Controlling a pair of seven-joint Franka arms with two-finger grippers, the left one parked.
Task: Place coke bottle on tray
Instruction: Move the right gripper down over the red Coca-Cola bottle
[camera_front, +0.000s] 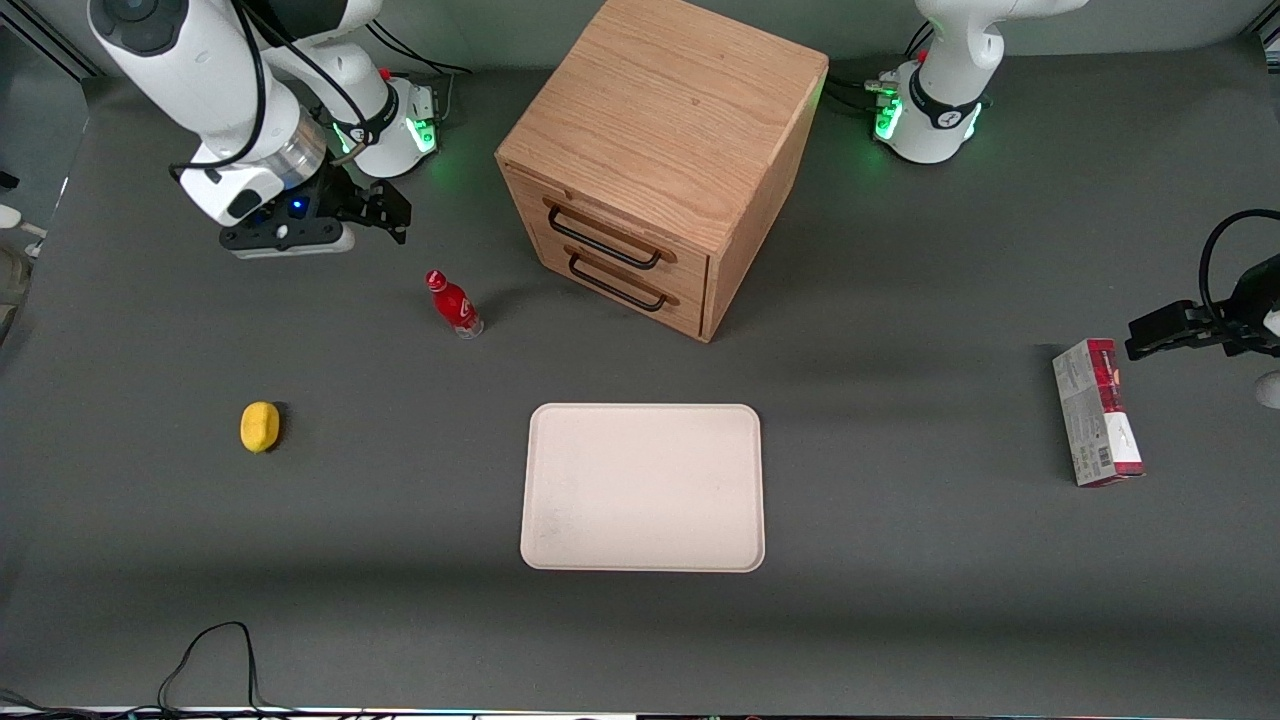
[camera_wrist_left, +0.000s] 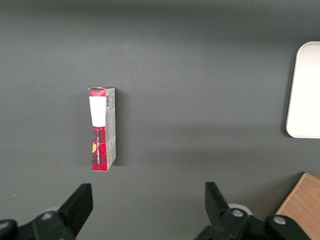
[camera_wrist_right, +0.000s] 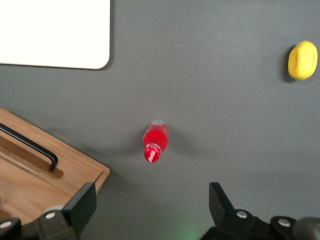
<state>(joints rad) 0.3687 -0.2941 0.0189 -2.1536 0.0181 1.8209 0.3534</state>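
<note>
The coke bottle (camera_front: 455, 305) is small and red with a red cap and stands upright on the grey table, beside the wooden cabinet. It also shows in the right wrist view (camera_wrist_right: 154, 141). The cream-white tray (camera_front: 643, 487) lies flat and bare, nearer the front camera than the cabinet; its corner shows in the right wrist view (camera_wrist_right: 75, 45). My gripper (camera_front: 385, 212) hangs above the table, farther from the front camera than the bottle. It is open and empty (camera_wrist_right: 150, 205), with the bottle apart from its fingers (camera_wrist_right: 82, 202).
A wooden drawer cabinet (camera_front: 655, 160) with two black handles stands at the table's back middle. A yellow lemon (camera_front: 260, 427) lies toward the working arm's end. A red-and-grey carton (camera_front: 1097, 412) lies toward the parked arm's end.
</note>
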